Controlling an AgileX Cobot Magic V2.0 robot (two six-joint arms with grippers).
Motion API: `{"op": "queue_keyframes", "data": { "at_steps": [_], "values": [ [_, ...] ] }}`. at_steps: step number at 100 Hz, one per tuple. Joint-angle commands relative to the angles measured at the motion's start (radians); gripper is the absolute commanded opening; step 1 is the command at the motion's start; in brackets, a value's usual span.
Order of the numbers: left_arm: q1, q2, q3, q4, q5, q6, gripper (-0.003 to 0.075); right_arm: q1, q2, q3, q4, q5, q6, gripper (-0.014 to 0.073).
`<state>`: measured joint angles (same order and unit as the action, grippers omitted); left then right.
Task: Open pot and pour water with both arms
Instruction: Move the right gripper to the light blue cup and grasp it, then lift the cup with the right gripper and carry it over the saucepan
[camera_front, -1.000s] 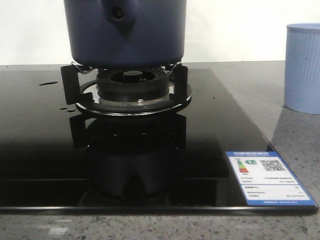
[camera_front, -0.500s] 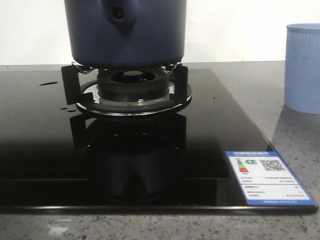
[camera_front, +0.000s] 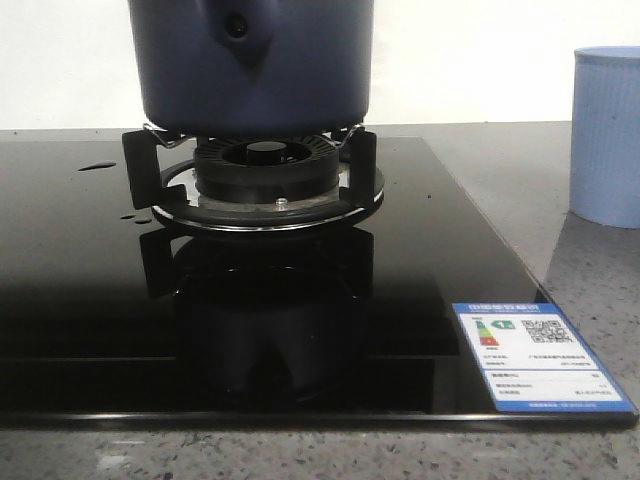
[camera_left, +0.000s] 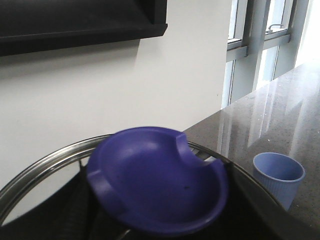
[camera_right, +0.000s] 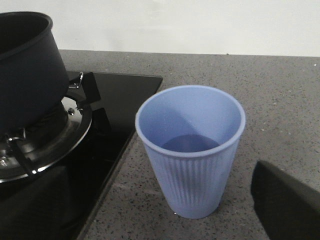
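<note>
Of the right gripper both dark fingers are seen, one on each side of the pale blue ribbed cup (camera_right: 191, 150); the left gripper's fingers are seen, blurred, on both sides of the lid's blue knob. Close before the left wrist camera a dark blue lid (camera_left: 157, 180) with a steel rim is seen, blurred. The pot (camera_front: 250, 65) is seated on the burner (camera_front: 265, 170) of the black glass hob (camera_front: 470, 250). The cup is placed on the grey counter (camera_right: 280, 100), beside the hob.
</note>
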<state>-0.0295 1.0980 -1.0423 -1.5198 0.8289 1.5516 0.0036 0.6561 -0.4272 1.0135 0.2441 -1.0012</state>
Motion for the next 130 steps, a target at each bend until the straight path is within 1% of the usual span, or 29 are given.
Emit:
{"op": "queue_keyframes", "data": {
  "at_steps": [1,22,35,54,67,80,85,94,114,124,130],
  "values": [
    [0.003,-0.025,-0.028,-0.096,-0.003,-0.011,0.0293,0.002,0.028,-0.024,0.029,-0.048,-0.039,0.0664],
    [0.003,-0.025,-0.028,-0.096,-0.003,-0.011,0.0292,0.002,0.106,-0.024,0.044,-0.07,-0.061,0.0664],
    [0.003,-0.025,-0.028,-0.096,-0.003,-0.011,0.0292,0.032,0.134,-0.024,0.049,-0.107,-0.073,0.0664],
    [0.003,-0.025,-0.028,-0.096,-0.002,-0.011,0.0292,0.116,0.155,-0.024,0.049,-0.244,-0.076,0.0664],
    [0.003,-0.025,-0.028,-0.096,-0.002,-0.011,0.0292,0.189,0.183,-0.024,0.049,-0.302,-0.076,0.0664],
    [0.003,-0.025,-0.028,-0.096,0.001,-0.011,0.0293,0.255,0.227,-0.024,0.049,-0.447,-0.074,0.0664],
    [0.003,-0.025,-0.028,-0.096,0.001,-0.011,0.0293,0.277,0.248,-0.024,0.049,-0.503,-0.054,0.0664],
    [0.003,-0.025,-0.028,-0.096,0.001,-0.011,0.0292,0.301,0.283,-0.024,0.049,-0.562,-0.012,0.0664],
    [0.003,-0.025,-0.028,-0.096,0.001,-0.011,0.0293,0.303,0.373,-0.024,-0.031,-0.583,0.131,0.0663],
    [0.003,-0.025,-0.028,-0.096,0.001,-0.011,0.0292,0.303,0.401,-0.024,-0.093,-0.618,0.216,0.0621],
    [0.003,-0.025,-0.028,-0.096,0.001,-0.011,0.0293,0.303,0.411,-0.024,-0.134,-0.635,0.27,0.0567]
  ]
}}
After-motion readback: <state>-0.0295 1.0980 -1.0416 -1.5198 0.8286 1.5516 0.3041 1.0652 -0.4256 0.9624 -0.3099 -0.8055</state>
